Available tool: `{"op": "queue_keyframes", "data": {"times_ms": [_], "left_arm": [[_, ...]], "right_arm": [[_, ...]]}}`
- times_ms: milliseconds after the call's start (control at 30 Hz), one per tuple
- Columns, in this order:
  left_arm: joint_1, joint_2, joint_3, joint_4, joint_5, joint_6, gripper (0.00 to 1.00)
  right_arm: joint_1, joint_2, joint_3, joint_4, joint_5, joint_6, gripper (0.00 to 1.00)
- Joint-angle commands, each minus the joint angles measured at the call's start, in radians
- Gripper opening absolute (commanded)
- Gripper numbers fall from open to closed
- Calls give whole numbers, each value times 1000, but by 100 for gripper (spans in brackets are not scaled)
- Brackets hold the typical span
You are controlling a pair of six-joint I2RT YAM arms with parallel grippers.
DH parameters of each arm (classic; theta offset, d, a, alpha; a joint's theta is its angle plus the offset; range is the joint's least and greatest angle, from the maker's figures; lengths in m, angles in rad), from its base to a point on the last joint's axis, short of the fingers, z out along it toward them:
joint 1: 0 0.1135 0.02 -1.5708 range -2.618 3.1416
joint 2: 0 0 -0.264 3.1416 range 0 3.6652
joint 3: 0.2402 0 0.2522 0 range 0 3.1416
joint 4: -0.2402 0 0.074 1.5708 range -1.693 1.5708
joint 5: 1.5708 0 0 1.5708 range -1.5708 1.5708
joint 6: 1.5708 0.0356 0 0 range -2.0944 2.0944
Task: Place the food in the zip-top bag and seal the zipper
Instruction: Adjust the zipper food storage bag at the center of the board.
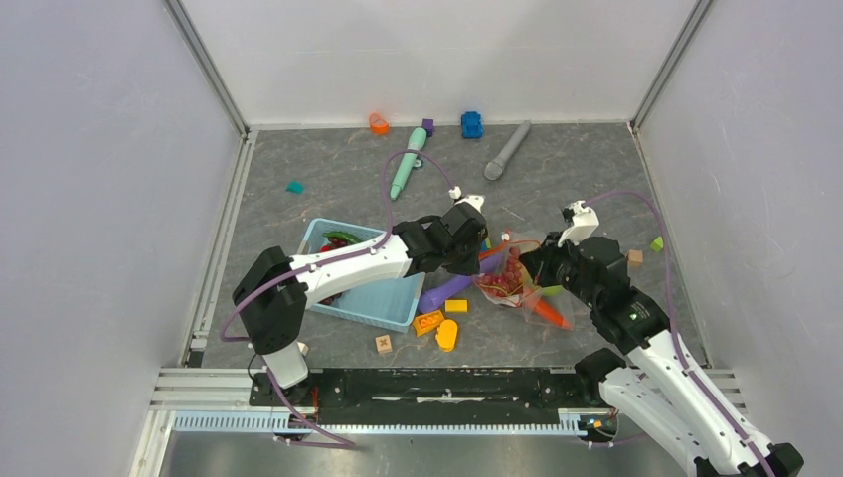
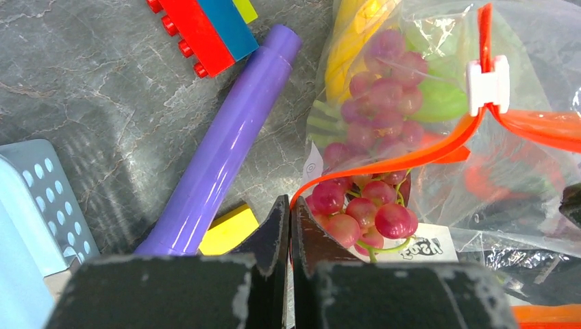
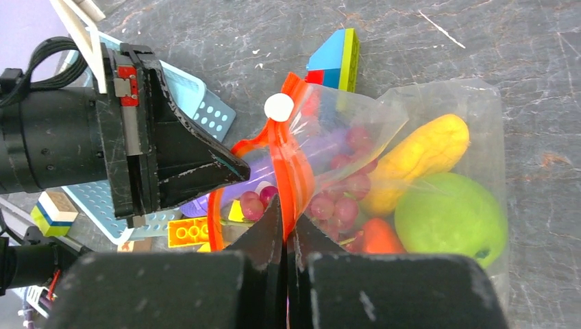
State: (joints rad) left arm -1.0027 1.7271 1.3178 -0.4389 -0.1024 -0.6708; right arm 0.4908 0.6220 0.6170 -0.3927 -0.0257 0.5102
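The clear zip-top bag (image 1: 509,280) lies between my two arms with its mouth open. My left gripper (image 2: 289,205) is shut on one end of the orange-red zipper (image 2: 384,161), well away from its white slider tab (image 2: 488,83). My right gripper (image 3: 286,209) is shut on the zipper strip (image 3: 291,161) on the other side of the mouth. Food inside the bag: a green apple (image 3: 452,219), a yellow piece (image 3: 418,157), grapes (image 3: 342,199) and an orange-red piece (image 3: 380,236). Another grape bunch (image 2: 363,212) sits right at the mouth.
A purple cylinder (image 2: 226,137) lies just left of the bag, next to a light-blue mesh basket (image 1: 363,298) that holds green and red food (image 1: 338,238). Orange and yellow blocks (image 1: 437,320) lie in front. A teal pen (image 1: 406,164) and grey cylinder (image 1: 507,151) lie farther back.
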Motion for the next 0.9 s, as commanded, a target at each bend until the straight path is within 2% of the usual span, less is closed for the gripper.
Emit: {"op": "queue_keyframes", "data": {"times_ms": [0,200,367,600,867], "left_arm": [[5,-75,27,37,29,56,2],[-4,-186,58,121,147,106,2],[-12,-206,124,167,224,117,2],[-22,-125,253,164,231,117,2],[-23,-52,265,137,134,75,2]], "right_arm": [[5,8,82,-14,89,-58,0],[4,68,202,-236,356,-148,0],[5,104,266,-396,513,-184,0],[4,116,295,-472,560,-191,3],[5,92,288,-435,534,-185,9]]}}
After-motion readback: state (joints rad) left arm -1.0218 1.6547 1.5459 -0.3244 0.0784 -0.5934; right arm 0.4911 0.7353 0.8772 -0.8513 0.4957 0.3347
